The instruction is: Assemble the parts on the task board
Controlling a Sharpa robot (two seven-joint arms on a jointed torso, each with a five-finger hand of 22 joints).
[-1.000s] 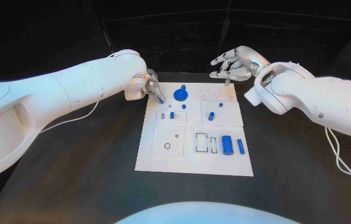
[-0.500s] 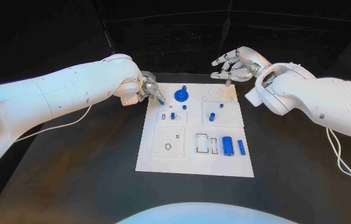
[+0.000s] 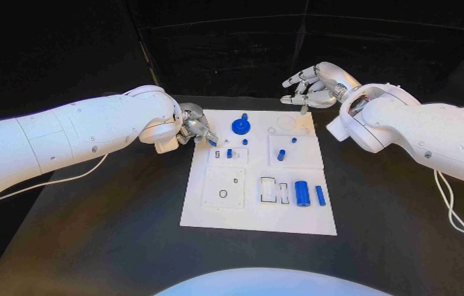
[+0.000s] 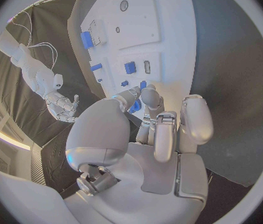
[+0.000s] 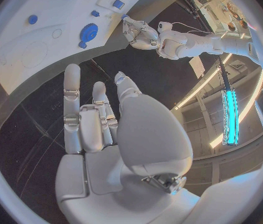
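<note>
Head view: small blue part (image 3: 211,142) pinched in left hand (image 3: 194,129) over task board (image 3: 259,219) edge.

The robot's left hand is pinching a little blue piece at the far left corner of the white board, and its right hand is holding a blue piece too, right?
Not quite. The left hand does pinch a small blue piece at the task board's far left corner. But the right hand holds nothing: the head view shows it hanging beyond the board's far right corner, and the right wrist view shows its fingers bare.
</note>
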